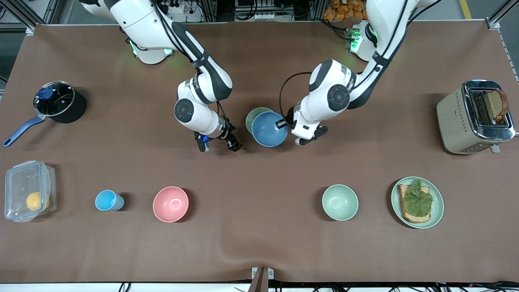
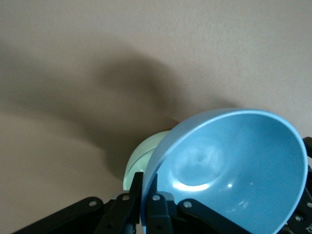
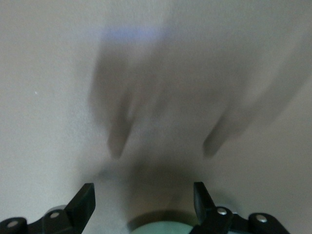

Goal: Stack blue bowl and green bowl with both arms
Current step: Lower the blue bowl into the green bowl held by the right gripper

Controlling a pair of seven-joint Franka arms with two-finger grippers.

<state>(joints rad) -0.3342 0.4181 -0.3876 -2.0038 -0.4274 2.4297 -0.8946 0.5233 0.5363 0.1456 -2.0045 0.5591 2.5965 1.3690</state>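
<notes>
The blue bowl point(image 1: 269, 129) is tilted and held by its rim in my left gripper point(image 1: 284, 122), which is shut on it. It overlaps the green bowl point(image 1: 254, 115), which stands on the table at mid-table and shows only as a crescent. In the left wrist view the blue bowl point(image 2: 234, 165) fills the lower right over the green bowl point(image 2: 142, 160), with my left gripper point(image 2: 146, 197) pinching its rim. My right gripper point(image 1: 219, 144) is open and empty, low over the table beside the bowls, toward the right arm's end. In the right wrist view my right gripper point(image 3: 144, 200) is open over the green bowl's edge point(image 3: 158, 227).
Nearer the front camera stand a clear box point(image 1: 28, 190) with a yellow fruit, a light-blue cup point(image 1: 108, 200), a pink bowl point(image 1: 170, 204), a mint-green bowl point(image 1: 339, 202) and a green plate point(image 1: 437, 211) with toast. A lidded pot point(image 1: 56, 101) and a toaster point(image 1: 474, 117) stand at the table's ends.
</notes>
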